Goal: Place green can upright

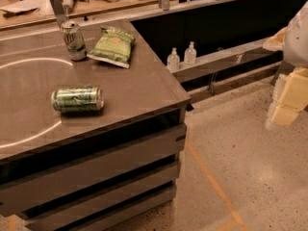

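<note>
Floor: speckled pale floor [250,153] in the foreground, with an orange tape line [211,182] running across it at a slant.
Desk: a brown desk [144,81] with a glossy top; its front face shows slats with dark gaps between them.
Green can: the green can [77,99] lies on its side on the near-left part of the desk top. Its long axis runs left to right, with a silver rim at each end. It is not upright, and nothing touches it.
Tool: the tool [288,97] is the pale blocky part at the right edge, over the floor and well apart from the desk and the green can. It is spread.
Silver-white can: a silver-white can [73,40] stands upright toward the back of the desk.
Snack bag: a light-green snack bag [113,46] lies flat just to the right of that can.
Bottles: two small clear pump bottles [182,57] stand side by side on a ledge beyond the desk's right corner.
Far bench: a wooden bench [96,6] carries cables and small clutter.
</note>
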You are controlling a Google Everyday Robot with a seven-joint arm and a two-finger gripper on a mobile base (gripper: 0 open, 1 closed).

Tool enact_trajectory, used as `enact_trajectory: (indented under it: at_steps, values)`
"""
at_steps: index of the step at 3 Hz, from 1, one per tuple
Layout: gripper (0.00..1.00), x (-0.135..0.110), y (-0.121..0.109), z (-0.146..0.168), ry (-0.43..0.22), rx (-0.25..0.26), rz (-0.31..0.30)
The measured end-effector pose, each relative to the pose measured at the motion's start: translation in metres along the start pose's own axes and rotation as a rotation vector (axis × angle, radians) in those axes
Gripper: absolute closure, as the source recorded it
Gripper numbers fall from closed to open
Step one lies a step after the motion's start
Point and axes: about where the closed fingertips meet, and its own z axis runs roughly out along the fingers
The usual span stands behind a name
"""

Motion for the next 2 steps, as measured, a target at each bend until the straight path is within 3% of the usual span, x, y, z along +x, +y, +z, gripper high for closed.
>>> enact_trajectory:
  at_steps: [1, 2]
  values:
    - [0.0, -0.002, -0.001, -0.001, -0.003, 0.004, -0.004]
    - [0.0, -0.022, -0.009, 0.006, -0.018, 0.001, -0.052]
